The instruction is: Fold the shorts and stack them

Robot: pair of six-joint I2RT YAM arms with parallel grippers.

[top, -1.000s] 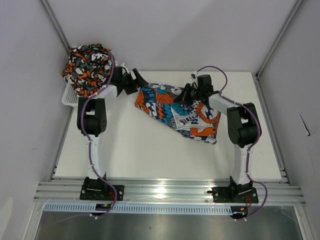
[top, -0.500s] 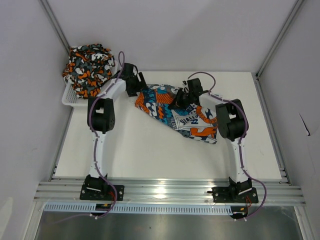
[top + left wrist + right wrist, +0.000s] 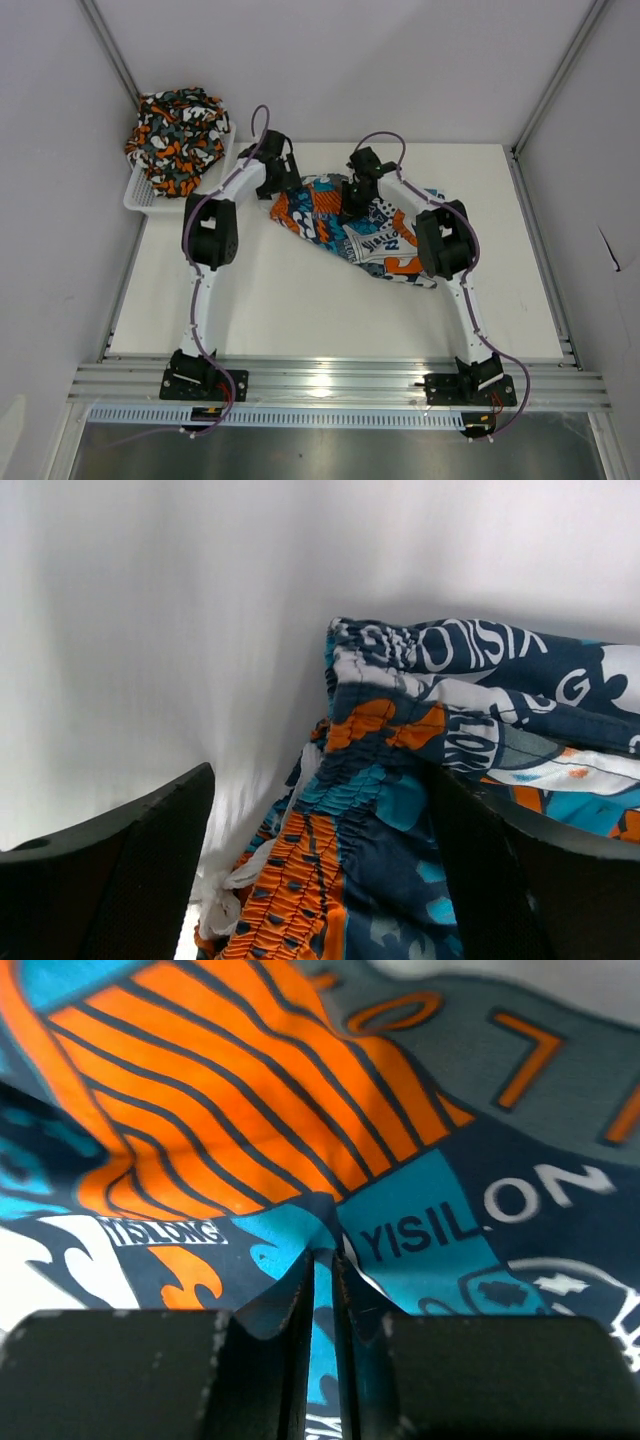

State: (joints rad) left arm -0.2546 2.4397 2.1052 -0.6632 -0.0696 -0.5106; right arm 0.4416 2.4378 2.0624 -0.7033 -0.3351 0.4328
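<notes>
Pinching patchwork shorts [image 3: 250,1110] between near-closed jaws: right gripper [image 3: 322,1270]; left gripper [image 3: 322,780] agape astride waistband [image 3: 290,880]. Risk: shallow pinch may slip.

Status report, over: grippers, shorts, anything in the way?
Left gripper open around patchwork shorts waistband. Right gripper pinching a fold. Camouflage shorts heaped in basket. Nothing blocking.

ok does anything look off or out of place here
Two things. The camouflage shorts sit bunched in a heap atop the white basket at the far left, spilling over its rim. The patchwork shorts lie crumpled and skewed diagonally across the table, not flat for folding.
</notes>
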